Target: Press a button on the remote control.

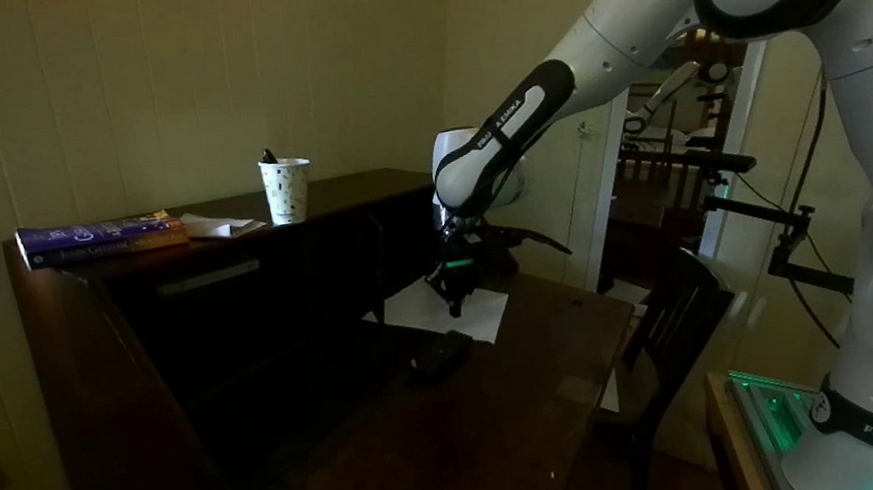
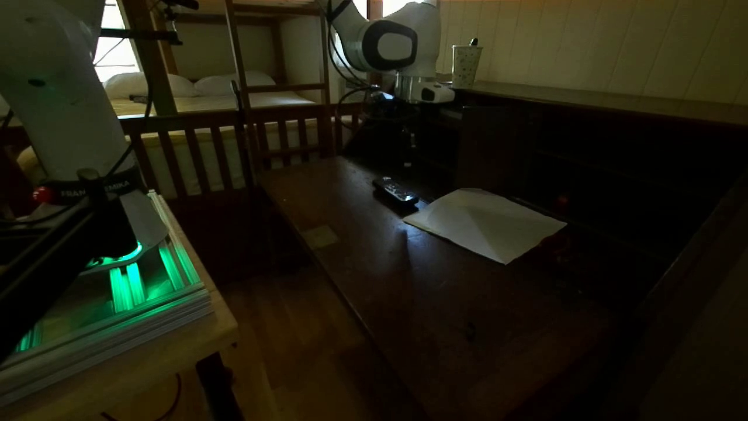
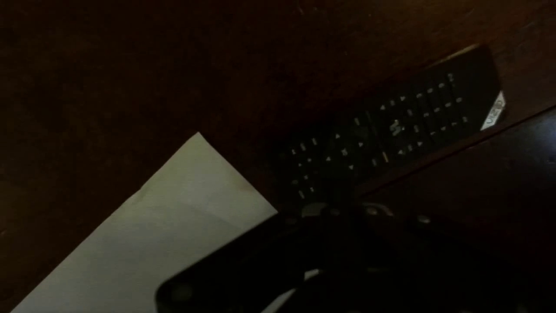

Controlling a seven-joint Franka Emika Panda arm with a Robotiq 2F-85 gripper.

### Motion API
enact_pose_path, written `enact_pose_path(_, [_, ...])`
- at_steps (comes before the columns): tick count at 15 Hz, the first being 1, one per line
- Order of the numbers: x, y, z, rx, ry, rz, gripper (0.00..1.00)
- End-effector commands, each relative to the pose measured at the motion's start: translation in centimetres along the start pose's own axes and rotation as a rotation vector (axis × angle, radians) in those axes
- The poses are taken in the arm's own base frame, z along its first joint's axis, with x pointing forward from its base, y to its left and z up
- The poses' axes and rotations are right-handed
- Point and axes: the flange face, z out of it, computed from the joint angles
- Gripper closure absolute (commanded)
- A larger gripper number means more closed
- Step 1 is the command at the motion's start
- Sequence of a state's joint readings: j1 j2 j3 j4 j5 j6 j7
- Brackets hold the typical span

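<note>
The remote control [image 1: 442, 355] is a flat black oblong lying on the dark wooden desk [image 1: 432, 459]. In an exterior view it lies beside the white sheet, its face catching some light [image 2: 396, 192]. In the wrist view its buttons face up [image 3: 391, 126], and the end with a white label points to the upper right. My gripper [image 1: 456, 309] is above the desk, its tips pointing down; in an exterior view they hang above the desk behind the remote [image 2: 408, 161]. In the wrist view the dark fingertips [image 3: 336, 191] look shut together, overlapping the remote's lower edge, with nothing seen between them.
A white paper sheet [image 2: 485, 225] lies flat next to the remote, and fills the lower left of the wrist view [image 3: 152, 243]. The desk's raised hutch carries books [image 1: 102, 239] and a white cup [image 1: 287, 193]. A dark chair [image 1: 678, 322] stands by the desk.
</note>
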State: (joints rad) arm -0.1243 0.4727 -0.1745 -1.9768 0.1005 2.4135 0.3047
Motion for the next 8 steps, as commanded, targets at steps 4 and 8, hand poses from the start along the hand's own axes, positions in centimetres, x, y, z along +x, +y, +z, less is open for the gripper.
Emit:
enact_pose_path(4, [-7.1,3.6,-9.8,0.068,-0.084,0.114,0.49])
enact_pose_path(8, [-11.3,5.4,-16.4,0.114,-0.070,0.114,0.20])
